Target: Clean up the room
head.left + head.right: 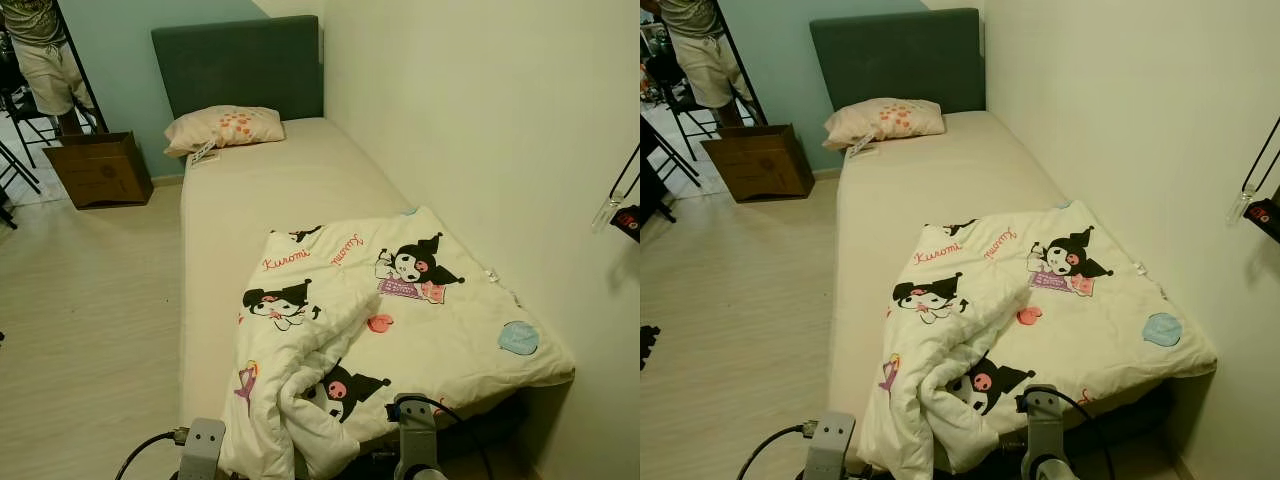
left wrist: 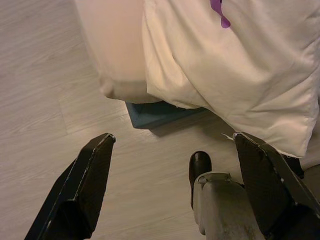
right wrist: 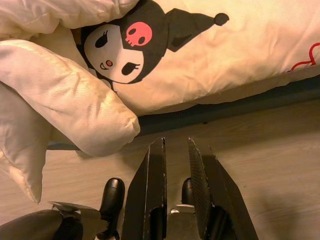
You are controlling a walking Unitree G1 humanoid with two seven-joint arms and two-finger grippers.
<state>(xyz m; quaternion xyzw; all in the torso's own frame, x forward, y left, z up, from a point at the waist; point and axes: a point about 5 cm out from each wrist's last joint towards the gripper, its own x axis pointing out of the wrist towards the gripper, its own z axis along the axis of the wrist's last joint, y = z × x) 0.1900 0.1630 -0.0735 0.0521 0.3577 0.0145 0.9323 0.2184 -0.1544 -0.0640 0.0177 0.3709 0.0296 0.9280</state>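
A: Where's the blanket sitting rn?

B: Cartoon-print blanket (image 1: pixel 400 310) is lying crumpled on the near end of the bed (image 1: pixel 260 190), lower centre of the frame. Its right part is lying fairly flat; the left part is bunching into a thick fold and hanging over the foot edge of the mattress.

A: And the rest of the bed?

B: Bare cream mattress is running up the frame to a grey-green headboard (image 1: pixel 240 65) at top centre. A pillow (image 1: pixel 225 127) w/ orange dots is lying just below it, slightly left. The bed's right side is running along the pale wall (image 1: pixel 480 110).

A: Left gripper?

B: Left gripper (image 2: pixel 172 165) is hanging low over the wood floor (image 2: pixel 45 100) at the foot of the bed, fingers (image 2: pixel 87 185) spread wide, nothing btwn them. In the wrist view the blanket's hanging edge is showing above the fingers, not touching them.

A: Right one?

B: Right gripper (image 3: pixel 176 165) is also hanging low, fingers nearly together w/ just a narrow slit, holding nothing. The rolled blanket fold is showing just beyond the tips, a black cartoon face printed above it.

A: Anything else around?

B: Cardboard box (image 1: pixel 100 168) is standing on the floor at upper left, beside the bed's head. A person (image 1: pixel 45 55) in pale shorts is standing behind it at the top left corner. A dark item is hanging on the wall at the right edge; can't tell what it is.
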